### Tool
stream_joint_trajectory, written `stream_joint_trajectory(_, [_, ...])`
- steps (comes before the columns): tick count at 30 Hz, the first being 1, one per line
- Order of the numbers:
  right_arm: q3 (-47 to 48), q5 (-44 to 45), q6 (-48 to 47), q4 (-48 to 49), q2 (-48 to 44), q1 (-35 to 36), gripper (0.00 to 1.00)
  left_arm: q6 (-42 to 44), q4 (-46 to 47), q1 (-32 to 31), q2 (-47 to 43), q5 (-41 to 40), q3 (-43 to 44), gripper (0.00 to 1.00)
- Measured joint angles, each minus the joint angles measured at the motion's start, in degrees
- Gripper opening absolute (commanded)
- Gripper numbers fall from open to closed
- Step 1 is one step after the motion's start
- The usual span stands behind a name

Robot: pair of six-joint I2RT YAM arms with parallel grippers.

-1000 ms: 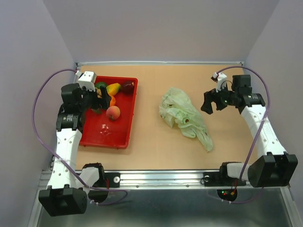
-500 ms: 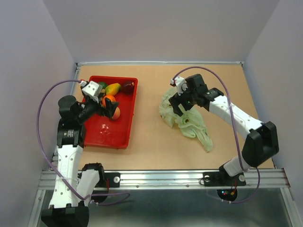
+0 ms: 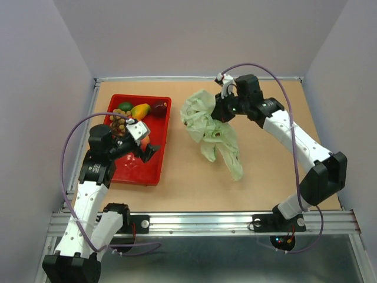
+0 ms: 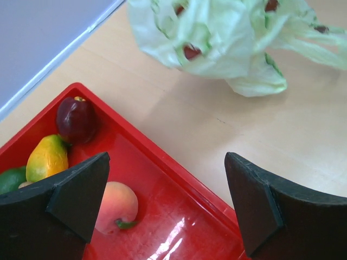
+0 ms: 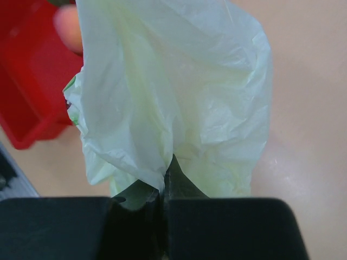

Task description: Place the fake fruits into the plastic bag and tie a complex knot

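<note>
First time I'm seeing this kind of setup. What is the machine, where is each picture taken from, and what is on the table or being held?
This is a robot with two arms bolted at the near edge of a table. The overhead picture comes from a fixed camera above and behind them; the other two come from a camera on each wrist, so the black shapes at the bottom are that arm's own fingers. On the table sits a red tray with plastic fruits: a peach, a yellow-orange piece, a dark red one, a green one and a brownish bunch. The left gripper hangs open and empty over the tray's edge. The right gripper is shut on a fold of the pale-green plastic bag, holding part of it up.
</note>
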Motion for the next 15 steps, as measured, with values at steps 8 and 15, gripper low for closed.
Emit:
stream_joint_trajectory(8, [1.07,-15.93,18.51,10.86,-3.96,-11.04,0.00,-4.50,6.64,-3.74,3.48,-2.05,-1.88,0.99])
stream_joint_trajectory(15, [-6.08,-25.51,34.03,24.37,-3.98,-16.02,0.00,-24.92,21.81,-9.57,9.42,0.00,-1.99,0.99])
